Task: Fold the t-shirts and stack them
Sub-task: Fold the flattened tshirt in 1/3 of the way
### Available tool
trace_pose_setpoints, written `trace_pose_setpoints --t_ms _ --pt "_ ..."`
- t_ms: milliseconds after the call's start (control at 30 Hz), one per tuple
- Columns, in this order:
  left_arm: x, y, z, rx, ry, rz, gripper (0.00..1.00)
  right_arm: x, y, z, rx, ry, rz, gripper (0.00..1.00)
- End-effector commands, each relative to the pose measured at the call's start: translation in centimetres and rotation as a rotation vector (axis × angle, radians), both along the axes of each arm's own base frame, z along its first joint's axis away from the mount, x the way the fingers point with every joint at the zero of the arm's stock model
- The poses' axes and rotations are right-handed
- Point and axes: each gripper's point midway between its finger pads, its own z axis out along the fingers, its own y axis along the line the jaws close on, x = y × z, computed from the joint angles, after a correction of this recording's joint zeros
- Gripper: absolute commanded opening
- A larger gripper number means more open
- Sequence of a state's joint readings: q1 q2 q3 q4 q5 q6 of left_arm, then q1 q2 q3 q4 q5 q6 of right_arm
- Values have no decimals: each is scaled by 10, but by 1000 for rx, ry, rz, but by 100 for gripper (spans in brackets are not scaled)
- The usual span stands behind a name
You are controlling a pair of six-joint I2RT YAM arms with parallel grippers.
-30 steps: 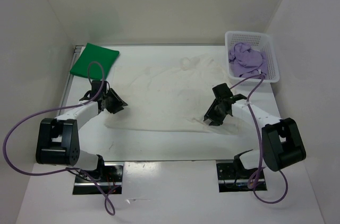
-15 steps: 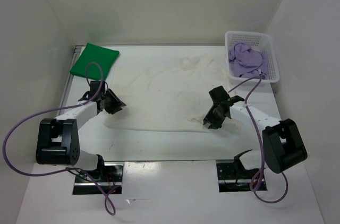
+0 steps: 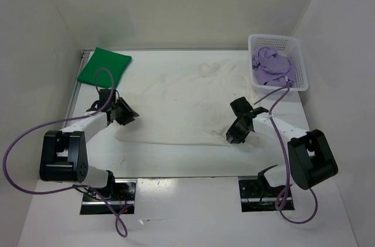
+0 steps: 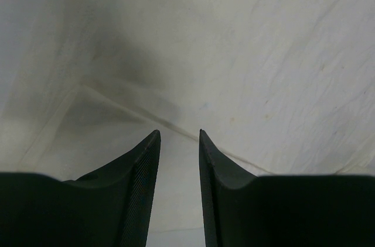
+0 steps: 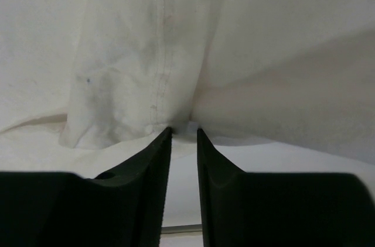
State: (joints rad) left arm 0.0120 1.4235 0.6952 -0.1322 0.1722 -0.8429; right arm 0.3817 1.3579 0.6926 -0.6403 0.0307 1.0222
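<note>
1. Table (image 3: 176, 162): white-cream shirt (image 3: 181, 103) spread flat mid-table.
2. Basket (image 3: 300, 54): just off the shirt's far-right corner, with the purple shirt (image 3: 270, 67) crumpled inside.
3. Green shirt (image 3: 104, 67): folded, near the white-cream shirt's far-left corner.
4. Left gripper (image 4: 179, 133): at that shirt's left edge. Jaws narrowly apart, hem just beyond the tips, nothing between.
5. Right gripper (image 5: 183, 130): at its near-right hem, tips against a cloth fold. Can't tell if it's pinched.

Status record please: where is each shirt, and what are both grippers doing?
white shirt: spread out mid-table, unfolded
green shirt: folded, far left corner
purple shirt: crumpled inside basket, far right
left gripper: at white shirt's left edge, narrow gap, grip unclear
right gripper: tips at a bunched fold on the shirt's near right edge, grip unclear
</note>
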Motion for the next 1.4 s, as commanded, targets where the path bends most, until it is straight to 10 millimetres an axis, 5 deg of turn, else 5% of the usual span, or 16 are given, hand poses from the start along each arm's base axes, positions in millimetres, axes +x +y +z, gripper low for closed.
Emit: trace_pose_setpoints --t_ms 0,167,400,767,1100,1367 --pt "3 0 0 -13 -21 -1 40 14 1 -1 -19 -47 3 27" --pt "3 -2 1 -20 -21 -7 40 24 4 8 -14 -77 23 23" --pt "0 -2 -2 -26 -19 1 40 23 1 4 -32 -77 40 35" --pt "-3 -2 -2 -26 -19 1 40 37 4 6 -46 -102 79 9" --pt "-4 -1 0 -18 -30 6 40 74 13 26 -73 -159 138 0" --pt "-6 1 -1 -11 -21 12 40 117 24 11 -120 -150 199 0"
